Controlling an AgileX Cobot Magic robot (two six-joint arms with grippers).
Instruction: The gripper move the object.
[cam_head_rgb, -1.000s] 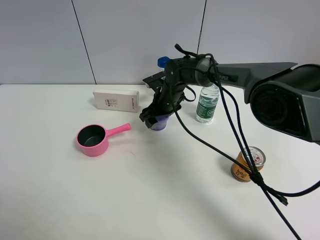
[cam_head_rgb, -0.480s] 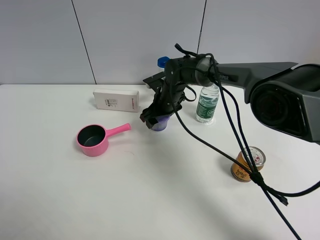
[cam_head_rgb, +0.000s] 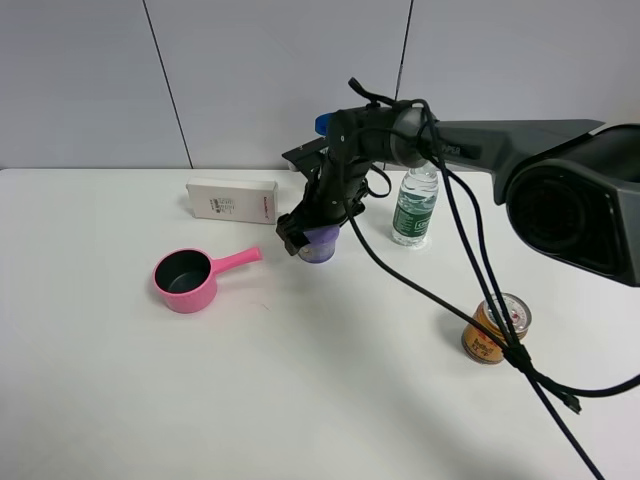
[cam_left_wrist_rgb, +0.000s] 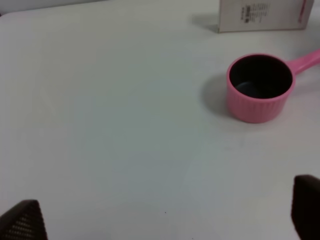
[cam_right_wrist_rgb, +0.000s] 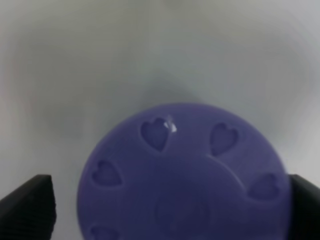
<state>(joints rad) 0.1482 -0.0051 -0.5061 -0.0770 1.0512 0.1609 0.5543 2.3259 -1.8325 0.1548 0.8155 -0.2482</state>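
The right pincer (cam_head_rgb: 318, 236) has opened partway around the object (cam_right_wrist_rgb: 182, 175), near the pink pan (cam_head_rgb: 183, 280)'s handle; the left pincer (cam_left_wrist_rgb: 165, 215) gapes wide and empty.

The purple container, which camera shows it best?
Right wrist: the lid of the purple container, heart marks and all, fills the frame. Exterior high shows only a sliver under the right gripper. Left wrist misses it.

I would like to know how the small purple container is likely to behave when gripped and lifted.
The purple container looks squat and round, so it probably resists tipping. Its smooth-looking plastic lid may slip in a loose grip. Being small, it is likely light.
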